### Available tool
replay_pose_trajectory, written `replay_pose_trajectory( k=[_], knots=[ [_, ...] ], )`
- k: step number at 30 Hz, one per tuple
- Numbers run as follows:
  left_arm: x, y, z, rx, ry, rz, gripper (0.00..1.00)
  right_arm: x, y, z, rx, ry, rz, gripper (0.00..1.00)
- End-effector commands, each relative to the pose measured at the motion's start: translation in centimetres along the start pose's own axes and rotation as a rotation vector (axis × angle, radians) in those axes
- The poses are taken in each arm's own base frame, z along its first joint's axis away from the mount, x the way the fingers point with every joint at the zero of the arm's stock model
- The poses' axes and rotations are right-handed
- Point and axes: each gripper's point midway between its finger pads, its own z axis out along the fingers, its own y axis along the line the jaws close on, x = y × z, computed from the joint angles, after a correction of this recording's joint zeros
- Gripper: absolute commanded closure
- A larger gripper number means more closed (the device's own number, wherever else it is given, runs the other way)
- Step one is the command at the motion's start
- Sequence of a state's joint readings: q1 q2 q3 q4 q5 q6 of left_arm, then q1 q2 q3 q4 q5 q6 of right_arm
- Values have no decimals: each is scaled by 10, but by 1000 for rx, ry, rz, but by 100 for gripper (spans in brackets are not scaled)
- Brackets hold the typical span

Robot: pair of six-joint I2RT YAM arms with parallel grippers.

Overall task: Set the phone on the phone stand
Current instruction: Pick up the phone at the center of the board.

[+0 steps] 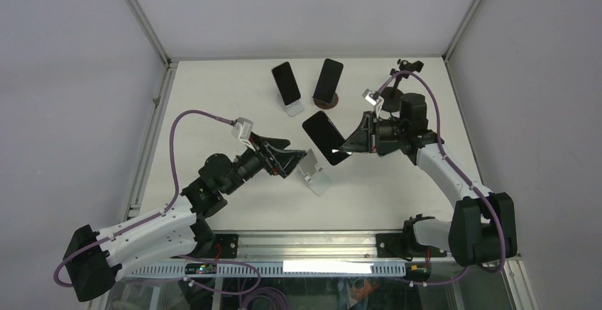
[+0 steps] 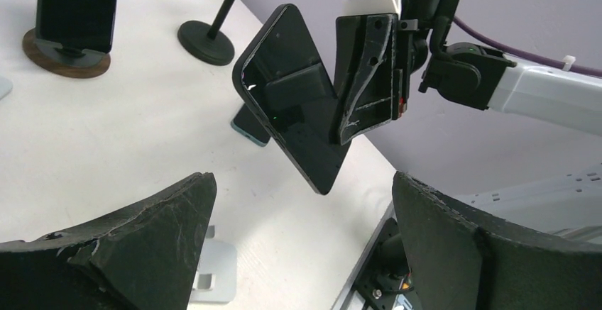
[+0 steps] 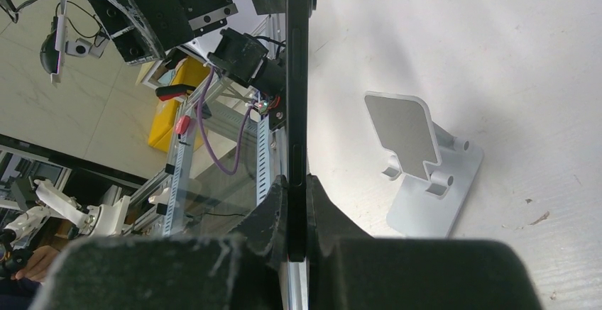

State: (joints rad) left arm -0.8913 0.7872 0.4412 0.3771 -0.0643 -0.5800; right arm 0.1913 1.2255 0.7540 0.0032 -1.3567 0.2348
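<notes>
A black phone [image 1: 324, 135] is held off the table, tilted, by my right gripper [image 1: 351, 144], which is shut on one end of it. The right wrist view shows the phone [image 3: 298, 76] edge-on between my right gripper's [image 3: 298, 203] fingers. A silver phone stand [image 1: 316, 174] stands empty on the table just below and left of the phone; it also shows in the right wrist view [image 3: 420, 161]. My left gripper [image 1: 295, 162] is open and empty, well above the table. In the left wrist view the phone [image 2: 294, 104] hangs ahead of my open left gripper [image 2: 302, 189].
At the back, a second phone [image 1: 286, 82] leans on a white stand [image 1: 294, 108] and a third [image 1: 329, 79] on a round brown stand [image 1: 326, 101]. A small black stand is at the back right. The table's metal front rail [image 1: 305, 242] lies near the arm bases.
</notes>
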Motion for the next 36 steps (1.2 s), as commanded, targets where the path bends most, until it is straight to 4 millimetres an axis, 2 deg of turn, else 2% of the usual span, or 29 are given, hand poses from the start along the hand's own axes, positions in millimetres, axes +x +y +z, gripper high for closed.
replay_pose_trajectory(
  k=[1, 12, 18, 22, 28, 31, 36],
  knots=[
    [-13, -19, 4, 108, -78, 22, 2, -7, 16, -4, -56, -4, -104, 100],
    [4, -23, 11, 187, -79, -31, 3, -5, 17, -4, -69, 1, -103, 100],
    [1, -21, 14, 212, -117, -91, 5, -4, 20, -4, -89, 9, -105, 100],
    [-1, -11, 21, 233, -105, -151, 8, -3, 23, -5, -101, 12, -107, 100],
    [-18, -8, 28, 350, -132, -246, 12, -1, 26, -5, -119, 19, -110, 100],
    [-17, -11, 35, 401, -109, -261, 19, 0, 27, -5, -127, 22, -111, 100],
    [-12, -9, 55, 443, -47, -334, 37, 2, 30, -4, -139, 28, -112, 100]
  ],
)
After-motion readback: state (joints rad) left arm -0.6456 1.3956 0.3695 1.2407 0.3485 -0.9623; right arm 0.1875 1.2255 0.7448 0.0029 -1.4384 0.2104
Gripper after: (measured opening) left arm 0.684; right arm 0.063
